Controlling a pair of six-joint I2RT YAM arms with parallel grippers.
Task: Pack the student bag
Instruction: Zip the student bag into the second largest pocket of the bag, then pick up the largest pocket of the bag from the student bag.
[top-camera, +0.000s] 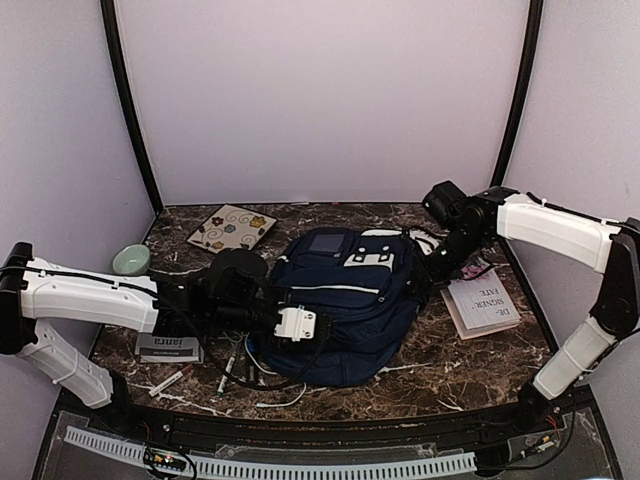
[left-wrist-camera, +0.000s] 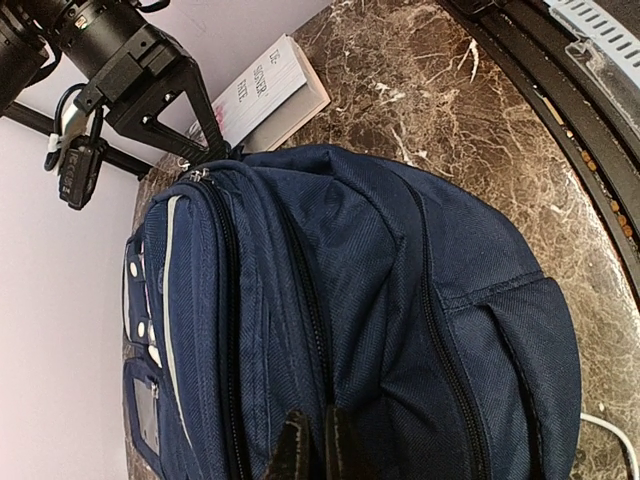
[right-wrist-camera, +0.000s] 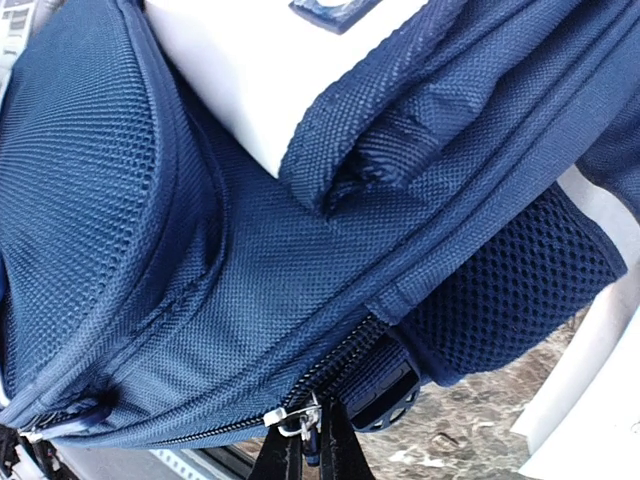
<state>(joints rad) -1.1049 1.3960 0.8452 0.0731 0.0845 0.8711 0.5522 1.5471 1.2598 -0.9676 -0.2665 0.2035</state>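
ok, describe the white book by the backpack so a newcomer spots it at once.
Start at the navy backpack in the middle of the dark marble table. Just off its right side in the top view lies a book. It is the only white cover with large black lettering; the patterned tile at back left has flowers instead.

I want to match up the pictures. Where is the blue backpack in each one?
Top external: the backpack lies in the middle of the table, between the two arms.
Left wrist: the backpack fills most of the picture, from the centre down.
Right wrist: the backpack is very close and covers nearly everything.
Shared landmark: the brown marble table, seen top right in the left wrist view and bottom right in the right wrist view.
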